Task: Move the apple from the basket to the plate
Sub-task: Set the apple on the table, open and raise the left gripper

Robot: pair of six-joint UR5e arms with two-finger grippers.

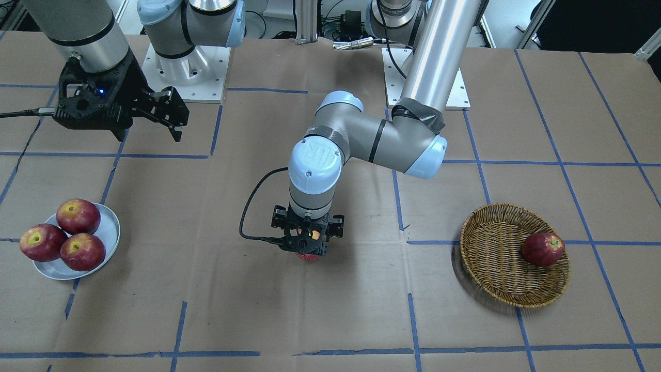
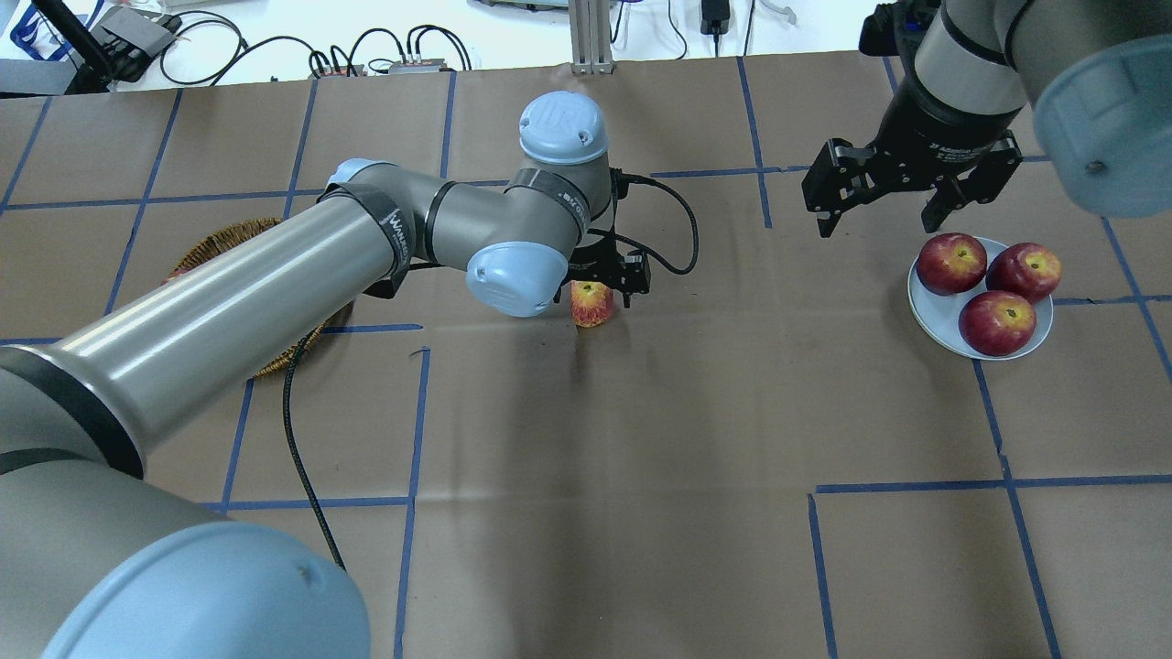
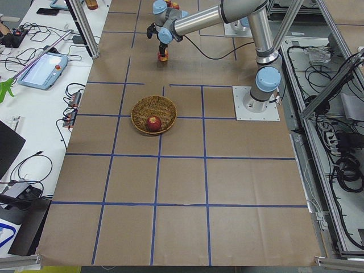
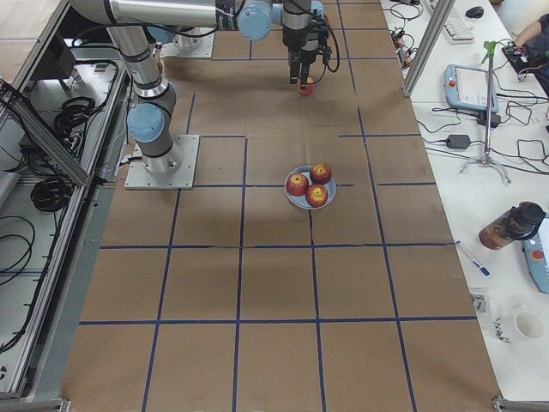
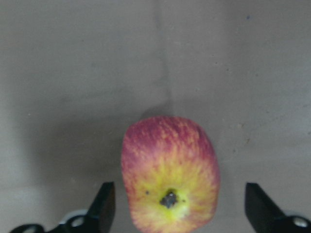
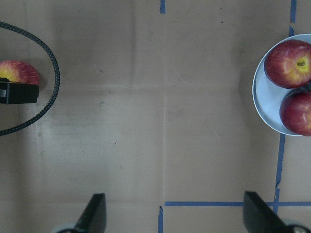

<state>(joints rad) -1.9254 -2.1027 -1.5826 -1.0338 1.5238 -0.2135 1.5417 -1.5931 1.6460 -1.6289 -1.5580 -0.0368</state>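
The apple (image 5: 170, 174), red with a yellow-orange blush around its top, stands on the brown paper at the table's middle (image 2: 592, 304). My left gripper (image 5: 179, 196) is right above it, open, with a finger on each side and a gap to both. It also shows in the front view (image 1: 308, 248). The wicker basket (image 1: 496, 274) holds one dark red apple (image 1: 543, 249). The pale grey-blue plate (image 1: 111, 227) holds three dark red apples. My right gripper (image 2: 877, 220) is open and empty, above the table beside the plate.
The left arm (image 2: 275, 275) stretches over the basket (image 2: 220, 245) and hides most of it in the overhead view. A black cable (image 2: 673, 229) loops off the left wrist. Blue tape lines cross the paper.
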